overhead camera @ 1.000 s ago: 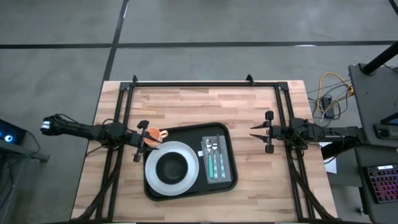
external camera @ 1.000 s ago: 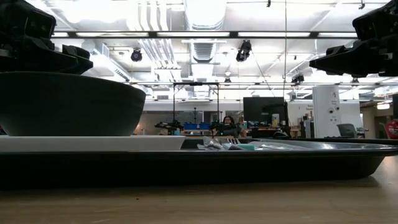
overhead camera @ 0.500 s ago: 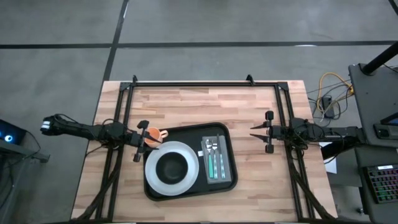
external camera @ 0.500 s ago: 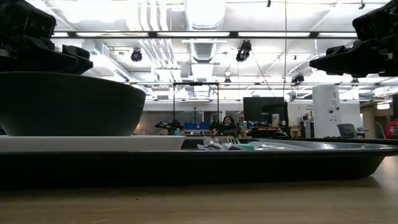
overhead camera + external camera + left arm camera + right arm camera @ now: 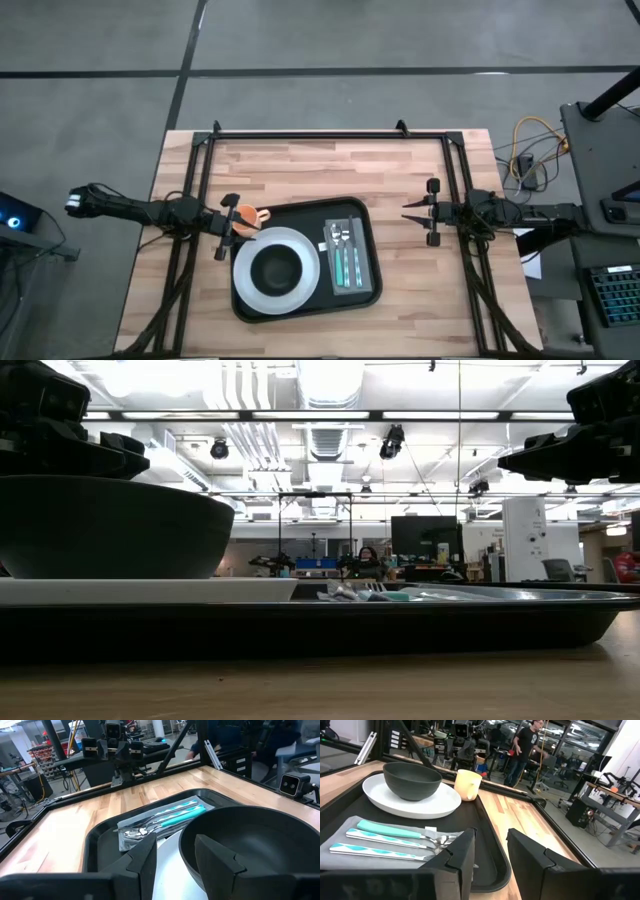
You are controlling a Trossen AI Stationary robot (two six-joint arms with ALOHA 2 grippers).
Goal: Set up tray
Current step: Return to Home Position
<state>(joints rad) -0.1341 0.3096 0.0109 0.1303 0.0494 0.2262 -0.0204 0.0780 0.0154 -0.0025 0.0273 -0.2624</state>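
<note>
big black rectangular plastic tray (image 5: 300, 214) mid-worktop | left gripper (image 5: 237, 226), jaws slightly apart, empty, just beside small pale-yellow cup (image 5: 248, 215) at tray's corner – pulling back could tip it imo | right gripper (image 5: 405, 211) same, past tray's right edge

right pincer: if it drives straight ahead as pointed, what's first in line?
Probably the cup by the left pincer. The right pincer sits higher than the tray rim, so it likely clears it; depth unclear.

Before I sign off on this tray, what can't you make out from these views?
Low view: tray rim hides the napkin and most cutlery; bowl hides the cup.
High view: the cutlery pieces are too small to tell apart.
Left wrist view: bowl cut off by picture edge.
</note>
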